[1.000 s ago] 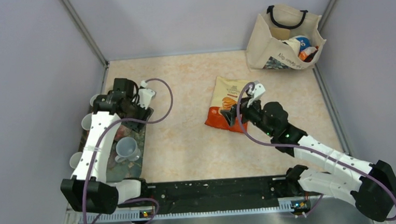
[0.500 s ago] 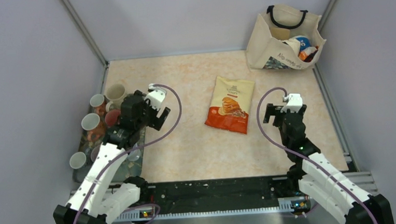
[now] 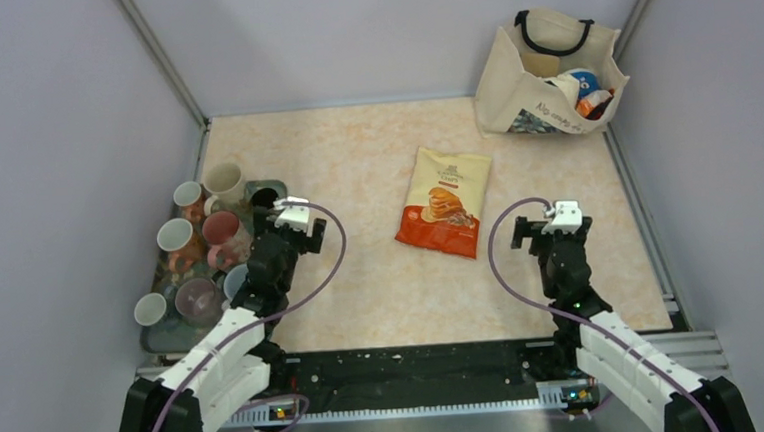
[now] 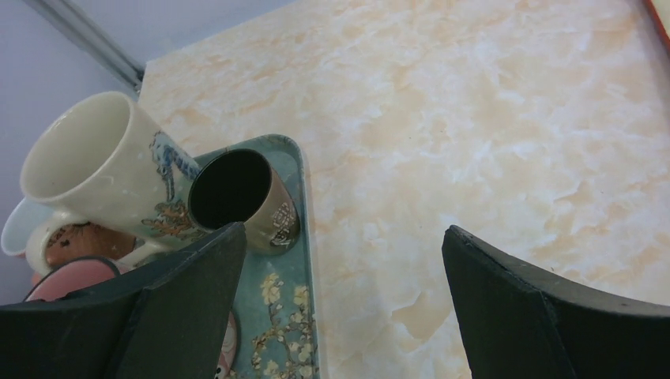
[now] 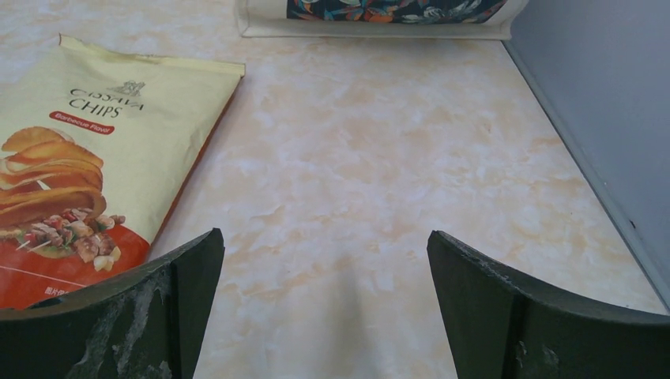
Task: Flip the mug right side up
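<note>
- Uncovered now that the left arm has drawn back, the cream mug (image 3: 223, 178) stands mouth up at the back of the tray (image 3: 157, 340), with a dark cup (image 3: 265, 196) just beside it.
- The left gripper (image 3: 287, 228) hangs at the tray's right edge, jaws wide apart and empty.
- The chip bag (image 3: 445, 202) lies flat mid-table.
- The right gripper (image 3: 551, 231), off the bag now, is spread wide over bare table (image 3: 354, 158).
- A tote bag (image 3: 549, 70) stands in the back right corner.
</note>
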`<state>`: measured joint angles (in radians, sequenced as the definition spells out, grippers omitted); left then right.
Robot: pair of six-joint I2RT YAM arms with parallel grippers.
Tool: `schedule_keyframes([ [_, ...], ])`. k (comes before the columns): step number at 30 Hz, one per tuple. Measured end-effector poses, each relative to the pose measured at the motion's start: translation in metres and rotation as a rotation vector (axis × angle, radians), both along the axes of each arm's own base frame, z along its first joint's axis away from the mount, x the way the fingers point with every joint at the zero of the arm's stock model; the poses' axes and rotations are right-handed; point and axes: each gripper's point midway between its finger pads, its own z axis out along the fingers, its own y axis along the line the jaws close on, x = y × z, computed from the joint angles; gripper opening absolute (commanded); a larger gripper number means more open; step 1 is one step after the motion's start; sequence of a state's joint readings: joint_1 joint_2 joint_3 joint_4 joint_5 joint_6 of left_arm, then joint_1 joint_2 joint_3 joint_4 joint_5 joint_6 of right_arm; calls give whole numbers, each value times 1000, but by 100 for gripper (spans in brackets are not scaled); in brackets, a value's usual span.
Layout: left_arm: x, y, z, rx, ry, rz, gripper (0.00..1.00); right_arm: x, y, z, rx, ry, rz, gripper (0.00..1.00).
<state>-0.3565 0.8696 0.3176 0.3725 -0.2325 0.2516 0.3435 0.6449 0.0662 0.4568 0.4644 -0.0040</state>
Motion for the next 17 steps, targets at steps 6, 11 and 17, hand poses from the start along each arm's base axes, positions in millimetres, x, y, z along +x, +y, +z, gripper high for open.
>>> schedule_keyframes([
  [6, -8, 20, -19, -37, -80, 103, 99, -2, -1, -3, -2, -26, 1, 99],
  [11, -15, 23, -30, -50, -85, 112, 99, -1, -1, -5, -7, -22, 4, 99],
  [17, -15, 20, -18, -102, -115, 108, 99, -1, 0, -6, -8, -18, 10, 99],
])
